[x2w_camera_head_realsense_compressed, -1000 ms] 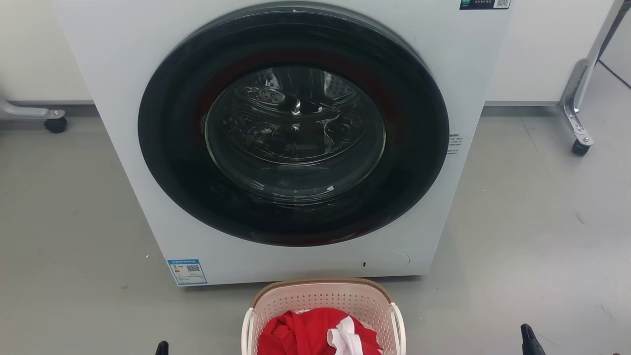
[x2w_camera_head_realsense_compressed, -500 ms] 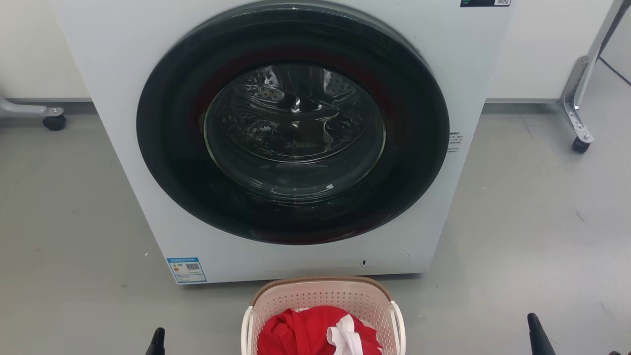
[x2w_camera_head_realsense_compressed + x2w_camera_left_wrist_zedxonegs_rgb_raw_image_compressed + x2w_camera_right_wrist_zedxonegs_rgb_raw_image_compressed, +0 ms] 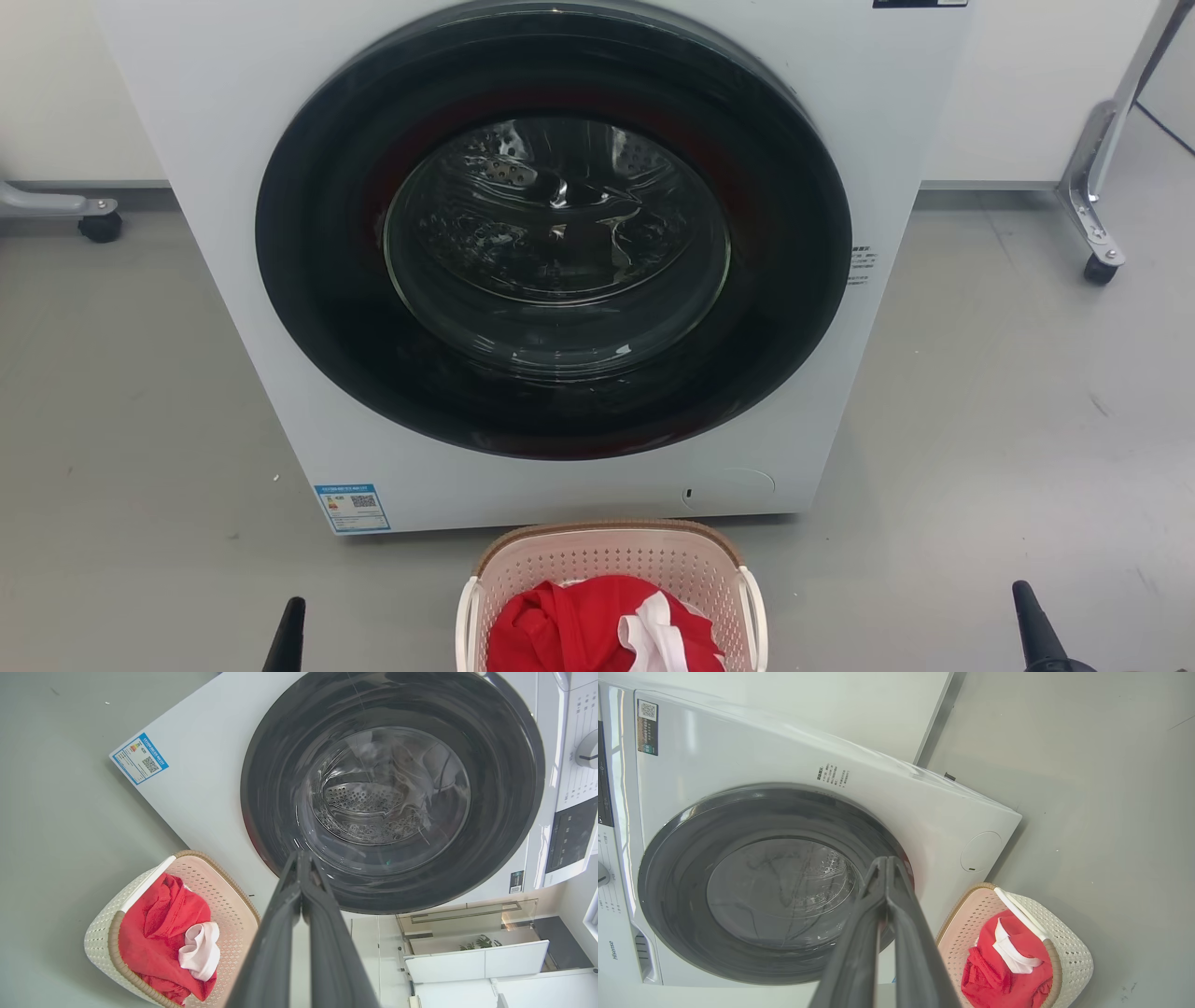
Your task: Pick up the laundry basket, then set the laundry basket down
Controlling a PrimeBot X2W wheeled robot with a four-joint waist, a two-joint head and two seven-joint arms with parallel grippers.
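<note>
The laundry basket (image 3: 611,565) is parked on the floor (image 3: 140,420) just in front of the washing machine (image 3: 233,140), with red clothes (image 3: 569,625) piled inside. The left tool (image 3: 293,616) and right tool (image 3: 1027,602) are raised further into the head view than a second ago. Both are clenched on nothing and kept well apart from the basket. Pre-lift or post-drop can't be called.

The left claw (image 3: 291,618) shows at the lower left of the head view and the right claw (image 3: 1027,602) at the lower right, well apart, each pointing up with its two long dark fingers pressed together at the tips.
</note>
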